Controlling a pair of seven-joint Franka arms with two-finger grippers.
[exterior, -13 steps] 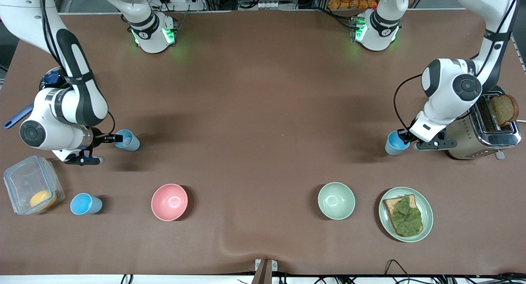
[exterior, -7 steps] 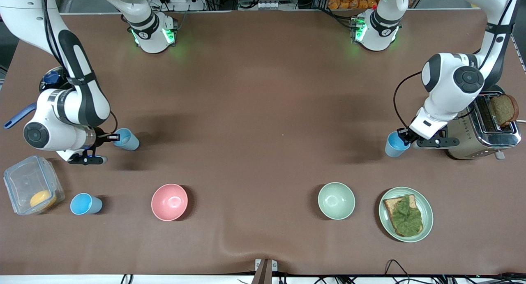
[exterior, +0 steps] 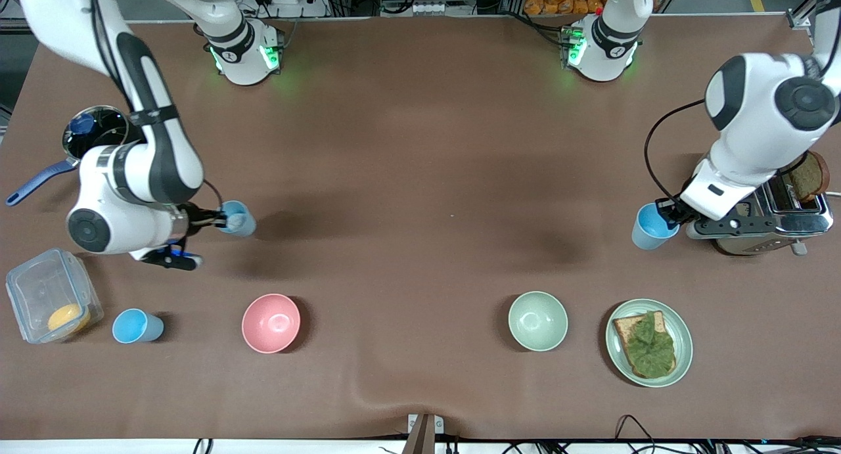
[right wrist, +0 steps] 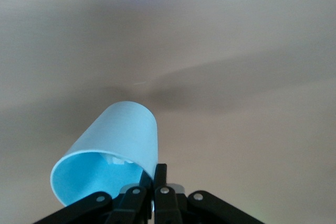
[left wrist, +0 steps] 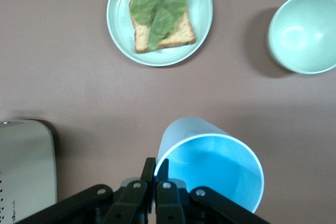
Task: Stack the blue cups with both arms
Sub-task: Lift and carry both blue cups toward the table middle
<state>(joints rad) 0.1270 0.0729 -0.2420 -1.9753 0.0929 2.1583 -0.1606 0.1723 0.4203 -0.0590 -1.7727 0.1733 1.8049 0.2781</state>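
Observation:
My right gripper (exterior: pixel 220 221) is shut on the rim of a pale blue cup (exterior: pixel 238 221) and holds it tilted above the table near the right arm's end. In the right wrist view its fingers (right wrist: pixel 160 174) pinch the cup's wall (right wrist: pixel 115 148). My left gripper (exterior: pixel 665 213) is shut on the rim of a sky-blue cup (exterior: pixel 650 228), held in the air beside the toaster. In the left wrist view the fingers (left wrist: pixel 149 169) pinch the cup (left wrist: pixel 210 163). A third blue cup (exterior: pixel 135 326) stands upright on the table next to the clear container.
A pink bowl (exterior: pixel 271 322), a pale green bowl (exterior: pixel 537 320) and a plate with lettuce toast (exterior: pixel 648 342) stand near the front camera. A toaster (exterior: pixel 772 214) stands at the left arm's end. A clear container (exterior: pixel 49 303) and a pan (exterior: pixel 92 129) stand at the right arm's end.
Both grippers have risen with their cups. The right gripper carried its cup toward the table's middle. The left gripper carried its cup slightly toward the left arm's end.

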